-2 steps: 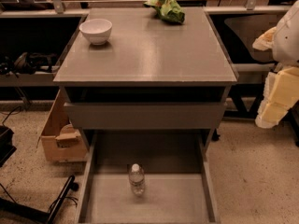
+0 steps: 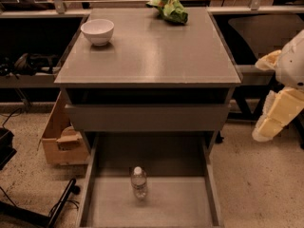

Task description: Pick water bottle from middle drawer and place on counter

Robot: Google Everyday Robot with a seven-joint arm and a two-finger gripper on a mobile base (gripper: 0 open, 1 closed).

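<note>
The water bottle [image 2: 138,182] stands upright on the floor of the open middle drawer [image 2: 190,203], near its centre, with its white cap up. The grey counter [image 2: 152,51] tops the cabinet above it. My gripper [image 2: 271,104] hangs at the right edge of the view, beside the cabinet above the height of the counter top. It is well to the right of the bottle and higher than it, and holds nothing that I can see.
A white bowl [image 2: 98,31] sits on the counter's back left. A green crumpled bag [image 2: 170,8] lies at its back edge. The closed upper drawer front [image 2: 147,118] overhangs the back of the open drawer. A cardboard box [image 2: 61,139] stands on the floor at the left.
My gripper has dropped a little at the right side of the view. The bottle, bowl and drawer have not moved.
</note>
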